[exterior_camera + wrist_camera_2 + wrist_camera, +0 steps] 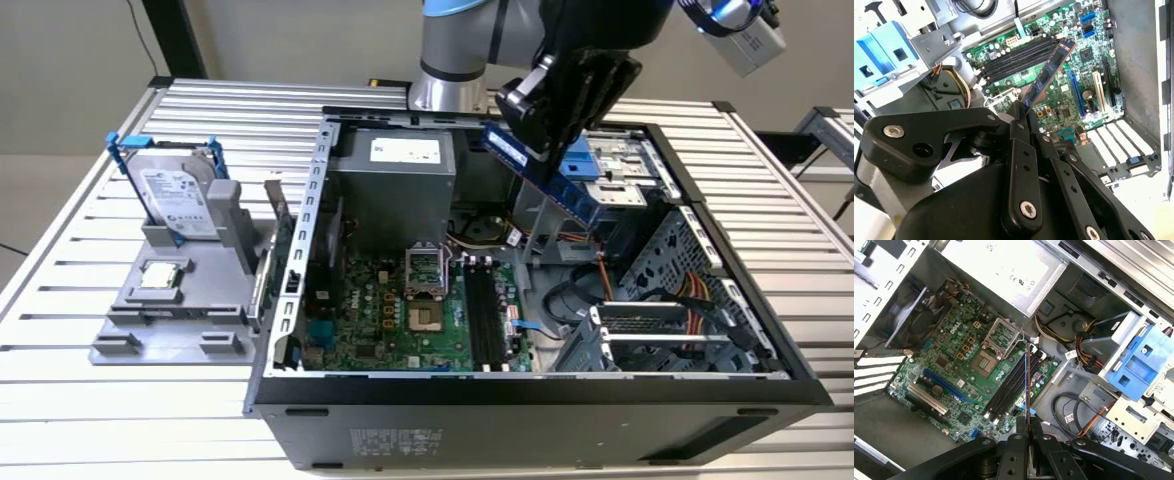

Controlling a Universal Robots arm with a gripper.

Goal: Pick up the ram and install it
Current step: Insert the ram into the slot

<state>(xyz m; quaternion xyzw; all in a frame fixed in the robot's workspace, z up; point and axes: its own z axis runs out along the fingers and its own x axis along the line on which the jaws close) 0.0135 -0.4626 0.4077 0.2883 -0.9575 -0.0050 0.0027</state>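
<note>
**RAM in the pincer, up over the open case**

The pincer (531, 112) is clamped near the middle of the ram (541, 168). The rest of the stick juts out free, tilted down toward the motherboard (380, 310).

The ram hangs in the air above the far part of the computer case (320, 200), toward the surface's (80, 400) far edge. It touches nothing and is well apart from the memory slots (483, 315).

In the first wrist view it shows edge-on (1027, 385), running at a clear angle to the slots. In the second wrist view one free end sits over them (1046, 77).

Handling, my read:
- It should be light, thin and stiff along its length, but it is fragile. It won't tolerate twist or side load.
- The faces are smooth, so it could pivot in the grip if a free end catches.
- Best hold is flat pads on the board faces near one end, clear of the contact edge and clear of the chips if possible.
- I can't see how deep the stick sits between the pads. It's probably shallow.
</note>
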